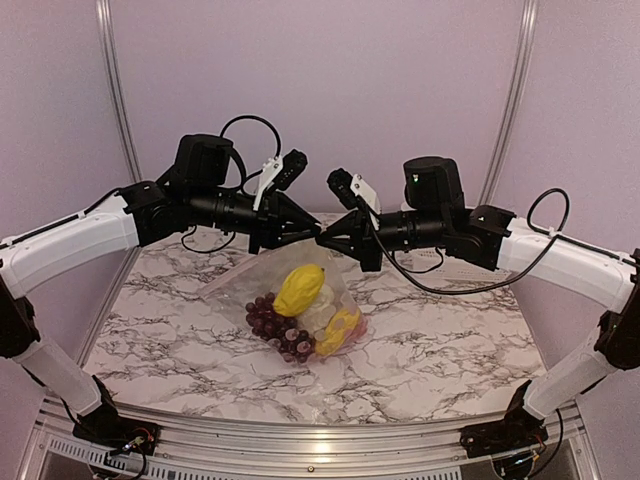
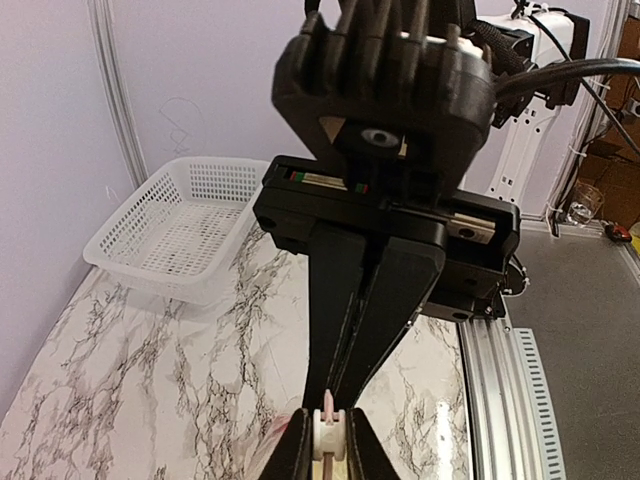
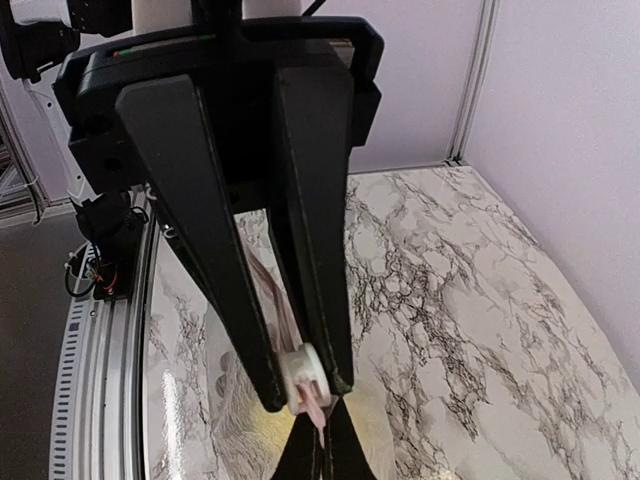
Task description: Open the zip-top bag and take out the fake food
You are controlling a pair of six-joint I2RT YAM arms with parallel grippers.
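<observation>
Left gripper (image 1: 308,237) and right gripper (image 1: 332,245) sit tip to tip, both pinched narrow on the zip-top bag (image 1: 250,275) at its top edge. It droops just below them, fake food (image 1: 300,290) sagging inside. Thin, slippery, floppy film, so I'd only trust the stiffer zip strip (image 3: 270,290).

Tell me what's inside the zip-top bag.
The zip-top bag shows an upper yellow piece, a lower yellow piece, a dark purple grape cluster and a pale piece between them. Whatever lies beneath these is covered.

Your left gripper (image 1: 308,237) and right gripper (image 1: 328,243) crowd the bag's (image 1: 250,276) top; table (image 1: 450,340) around lies open; basket (image 2: 150,270) fills one corner.
</observation>
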